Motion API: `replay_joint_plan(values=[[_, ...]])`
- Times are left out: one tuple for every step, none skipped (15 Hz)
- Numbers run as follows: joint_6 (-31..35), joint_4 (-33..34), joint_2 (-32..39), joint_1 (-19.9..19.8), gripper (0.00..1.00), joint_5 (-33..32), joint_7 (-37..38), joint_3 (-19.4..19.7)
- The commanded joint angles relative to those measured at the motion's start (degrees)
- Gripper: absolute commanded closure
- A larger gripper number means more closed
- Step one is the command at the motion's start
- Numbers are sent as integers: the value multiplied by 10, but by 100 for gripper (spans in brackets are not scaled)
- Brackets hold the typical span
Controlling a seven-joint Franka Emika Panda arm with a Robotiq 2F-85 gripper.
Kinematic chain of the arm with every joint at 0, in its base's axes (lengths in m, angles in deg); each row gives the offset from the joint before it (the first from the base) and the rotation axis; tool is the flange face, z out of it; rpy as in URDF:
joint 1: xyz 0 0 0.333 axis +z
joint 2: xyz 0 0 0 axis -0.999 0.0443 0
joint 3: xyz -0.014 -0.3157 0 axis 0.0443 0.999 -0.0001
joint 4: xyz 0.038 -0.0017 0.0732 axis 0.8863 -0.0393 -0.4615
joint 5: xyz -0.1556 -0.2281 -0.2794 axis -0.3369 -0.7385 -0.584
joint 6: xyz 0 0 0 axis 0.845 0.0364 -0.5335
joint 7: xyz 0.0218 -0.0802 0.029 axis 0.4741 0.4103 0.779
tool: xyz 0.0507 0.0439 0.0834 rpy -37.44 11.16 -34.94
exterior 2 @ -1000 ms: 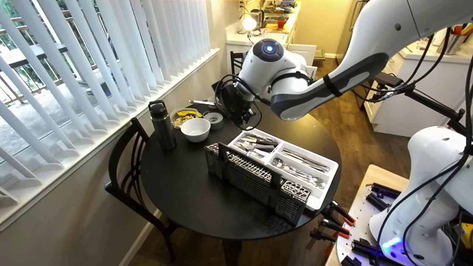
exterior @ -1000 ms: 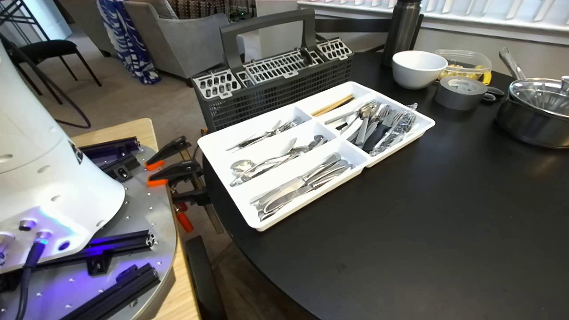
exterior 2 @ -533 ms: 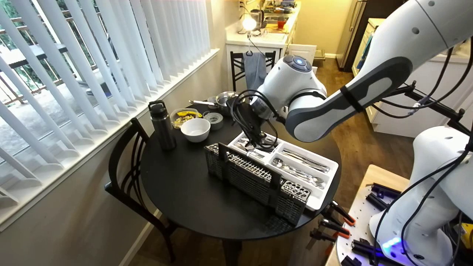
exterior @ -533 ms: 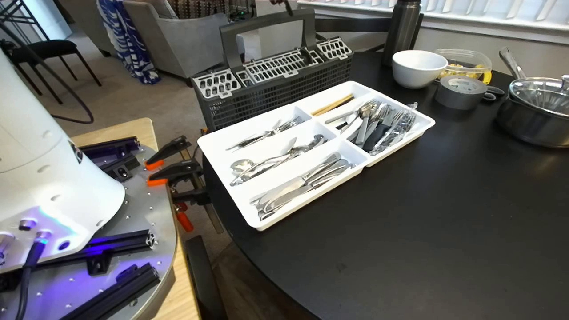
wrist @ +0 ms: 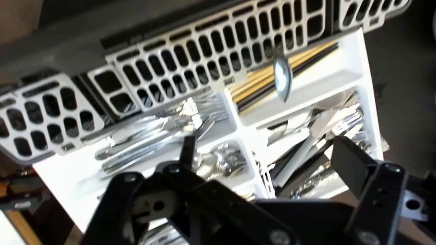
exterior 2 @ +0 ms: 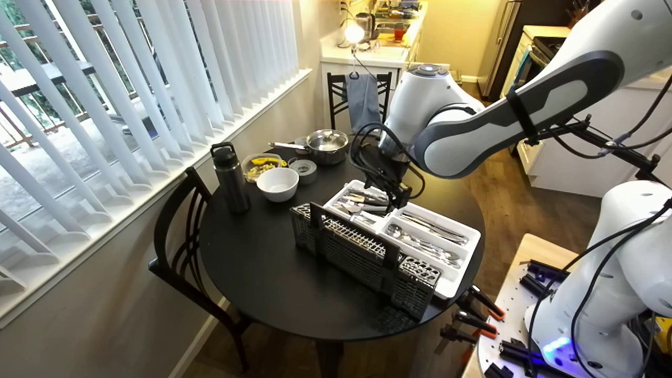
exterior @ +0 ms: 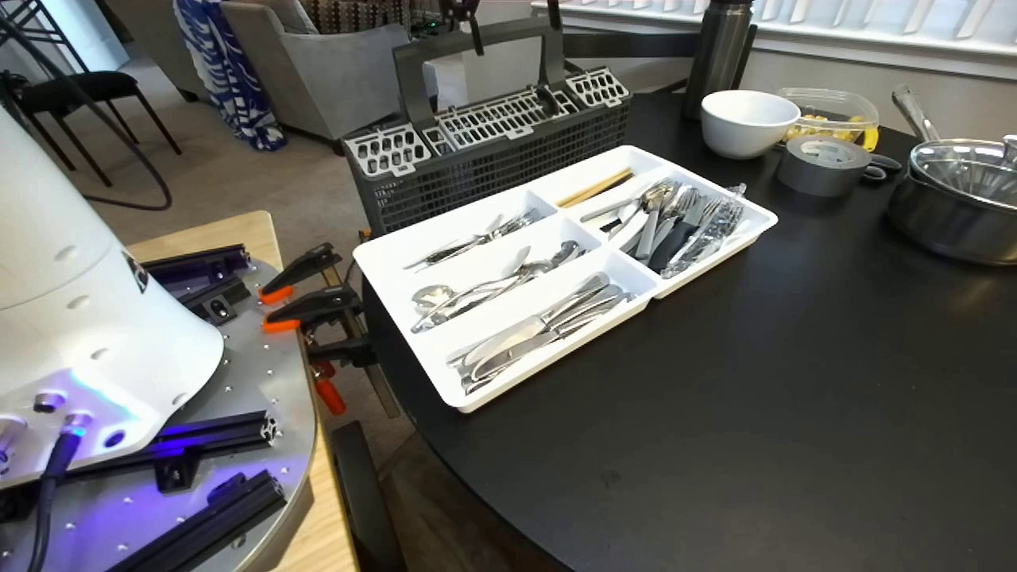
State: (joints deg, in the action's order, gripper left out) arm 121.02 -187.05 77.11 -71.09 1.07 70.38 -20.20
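As the gripper [wrist: 265,149] hangs above the white cutlery tray [exterior: 397,272], the mixed cutlery [wrist: 299,158] lies in the compartments below it, and a little farther up the wrist view a spoon [wrist: 282,80] pokes out of the slotted top of the dark cutlery basket [exterior: 493,168]. And what a spread: the jaws stand wide apart and empty, tray and cutlery showing through the gap!

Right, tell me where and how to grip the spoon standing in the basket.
Pinch the spoon by its bowl, which sticks up from the basket; probably best from above, on the side by the tray, clear of the basket's arched handle.
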Motion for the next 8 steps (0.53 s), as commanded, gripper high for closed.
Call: replay_joint_plan(values=[[-23, 4, -4, -77, 0, 11, -14, -67], [-34, 6, -8, -87, 0, 6, -13, -73], [-37, 6, -11, -91, 0, 4, -13, -76], [-37, 6, -11, -91, 0, 3, -13, -77], [-38, 6, -11, -91, 0, 3, -13, -79], [-38, 6, -11, -91, 0, 3, -13, -80], [-38, 6, -11, -91, 0, 3, -13, -80], [-18, 3, -3, -99, 0, -15, -17, -85]])
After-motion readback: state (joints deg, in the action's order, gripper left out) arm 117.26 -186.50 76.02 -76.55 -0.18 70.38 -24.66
